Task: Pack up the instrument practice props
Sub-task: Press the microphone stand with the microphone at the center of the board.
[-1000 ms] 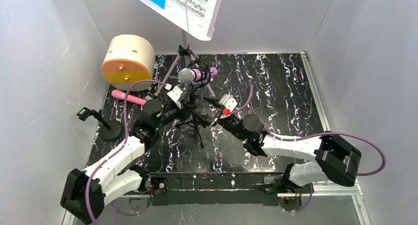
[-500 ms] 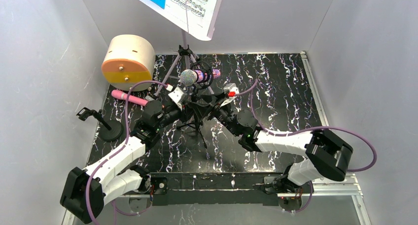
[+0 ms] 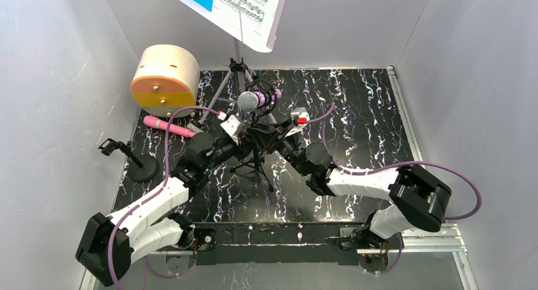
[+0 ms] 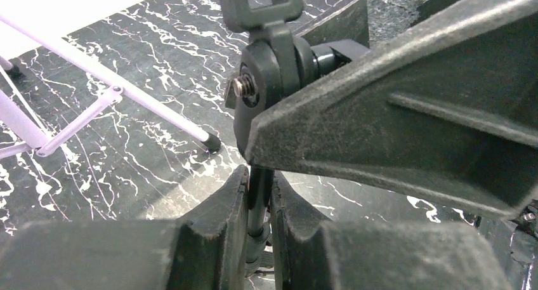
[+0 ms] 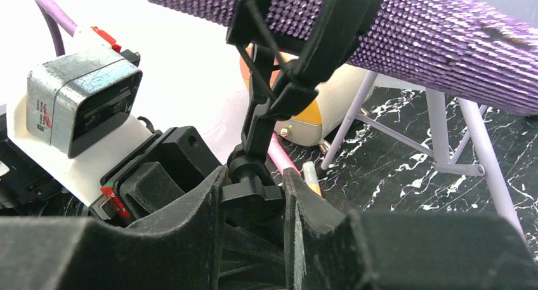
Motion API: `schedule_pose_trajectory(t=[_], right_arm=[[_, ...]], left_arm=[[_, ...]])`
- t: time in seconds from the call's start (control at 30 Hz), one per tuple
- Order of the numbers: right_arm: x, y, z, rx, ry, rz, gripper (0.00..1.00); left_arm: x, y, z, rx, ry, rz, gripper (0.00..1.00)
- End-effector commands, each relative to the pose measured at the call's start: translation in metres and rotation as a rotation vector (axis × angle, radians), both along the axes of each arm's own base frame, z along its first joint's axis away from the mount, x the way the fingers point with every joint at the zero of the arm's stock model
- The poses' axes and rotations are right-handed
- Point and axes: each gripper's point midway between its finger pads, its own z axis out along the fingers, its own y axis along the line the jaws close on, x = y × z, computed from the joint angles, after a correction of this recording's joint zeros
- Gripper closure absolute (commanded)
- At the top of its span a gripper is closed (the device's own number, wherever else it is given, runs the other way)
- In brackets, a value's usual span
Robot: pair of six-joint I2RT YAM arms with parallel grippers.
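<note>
Right wrist: right gripper (image 5: 252, 183) clamps ring mount (image 5: 261, 118) at its joint; left gripper (image 4: 259, 181) pinches tripod stem (image 4: 255, 226)

Lab test cell: white walls (image 3: 57, 80), marbled tabletop (image 3: 361, 112)

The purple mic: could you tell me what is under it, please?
Its ring mount and tripod. The left gripper clamps the stem, the right gripper the joint; they cover the tripod's hub from above.
</note>
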Motion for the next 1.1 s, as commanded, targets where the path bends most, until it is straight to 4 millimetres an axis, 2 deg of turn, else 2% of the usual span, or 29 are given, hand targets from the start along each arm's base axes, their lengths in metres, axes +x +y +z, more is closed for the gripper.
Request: schedule_pose_trajectory(t=[0.0, 0.1, 0.2, 0.4, 0.5, 0.73, 1.07], right_arm=[[0.01, -0.012, 0.008, 0.052, -0.01, -0.045, 0.72], [0.006, -0.016, 0.001, 0.035, -0.009, -0.039, 0.88], [0.002, -0.017, -0.004, 0.013, -0.019, -0.024, 0.99], [-0.004, -0.019, -0.01, -0.006, -0.033, -0.002, 0.99], [-0.006, -0.02, -0.015, -0.021, -0.038, 0.002, 0.99], [-0.008, -0.016, -0.027, -0.068, -0.068, 0.019, 0.99], [-0.014, -0.001, -0.057, -0.119, -0.066, 0.09, 0.99]], left_arm=[[-0.021, -0.005, -0.028, 0.032, 0.117, -0.057, 1.0], [-0.02, -0.001, -0.024, 0.049, 0.096, -0.038, 0.93], [-0.02, 0.001, -0.02, 0.044, 0.085, -0.031, 0.84], [-0.022, 0.002, -0.016, 0.074, 0.106, -0.041, 0.62], [-0.023, 0.004, -0.01, 0.074, 0.099, -0.038, 0.54], [-0.023, 0.019, 0.016, 0.044, 0.041, 0.027, 0.44], [-0.015, 0.046, 0.047, -0.051, -0.007, 0.149, 0.34]])
